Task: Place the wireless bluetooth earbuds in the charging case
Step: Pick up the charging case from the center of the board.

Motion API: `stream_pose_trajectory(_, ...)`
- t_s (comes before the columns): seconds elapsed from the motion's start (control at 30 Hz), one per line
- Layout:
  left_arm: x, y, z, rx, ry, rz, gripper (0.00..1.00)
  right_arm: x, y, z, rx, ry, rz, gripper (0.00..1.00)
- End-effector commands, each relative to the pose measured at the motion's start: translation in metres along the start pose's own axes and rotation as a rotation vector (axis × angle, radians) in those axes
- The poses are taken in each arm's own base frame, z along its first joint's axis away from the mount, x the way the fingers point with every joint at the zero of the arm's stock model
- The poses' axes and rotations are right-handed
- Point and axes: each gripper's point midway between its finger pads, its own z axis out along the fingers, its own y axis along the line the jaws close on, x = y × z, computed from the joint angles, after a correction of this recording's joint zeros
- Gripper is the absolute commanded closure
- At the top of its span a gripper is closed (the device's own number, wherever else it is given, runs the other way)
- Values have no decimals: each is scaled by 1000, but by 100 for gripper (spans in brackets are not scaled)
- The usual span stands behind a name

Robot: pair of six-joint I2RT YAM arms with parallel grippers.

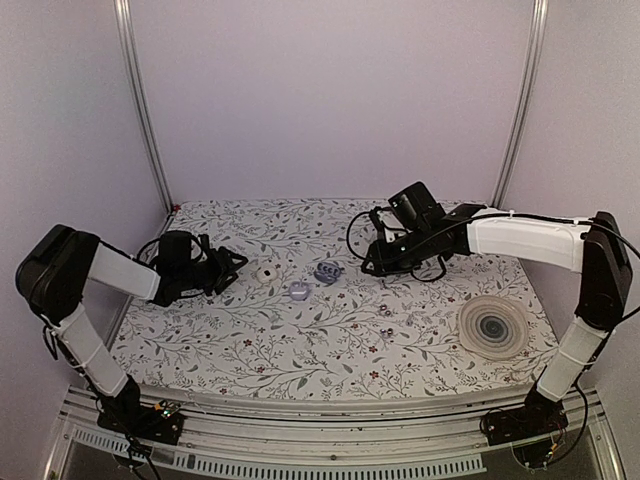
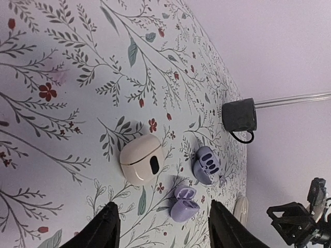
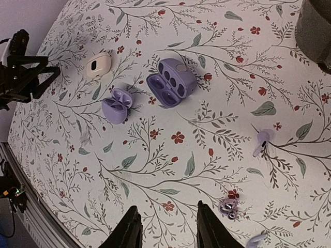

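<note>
The charging case is a lavender oval clamshell, lying open on the floral table with its sockets showing; it also appears in the left wrist view and from above. A small pair of lilac earbuds with shiny tips lies loose on the cloth, just right of my right gripper. That gripper is open and empty, hovering above the table. My left gripper is open too, holding nothing, at the table's left.
A white closed case and a small lilac open case lie ahead of the left gripper. Two lilac stem earbuds lie near the right gripper. A dark mug stands at the back. A ringed round disc sits front right.
</note>
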Motion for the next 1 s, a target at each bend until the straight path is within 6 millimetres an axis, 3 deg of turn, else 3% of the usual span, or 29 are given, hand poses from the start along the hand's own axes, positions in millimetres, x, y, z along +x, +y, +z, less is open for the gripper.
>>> stream_pose_trajectory(0.0, 16, -4, -5, -107, 28, 214, 41, -11, 2, 12, 2, -18, 5, 62)
stream_pose_trajectory(0.13, 39, -30, 7, -125, 58, 364, 41, -15, -7, 14, 30, -36, 28, 61)
stream_pose_trajectory(0.27, 58, -39, 17, -161, 54, 436, 38, -14, -23, 11, 59, -47, 64, 60)
stream_pose_trajectory(0.77, 102, -40, 61, -259, 92, 569, 31, 5, -44, -9, 104, -76, 68, 57)
stream_pose_trajectory(0.97, 108, -37, 71, -314, 84, 622, 30, 9, -45, -11, 100, -79, 67, 57)
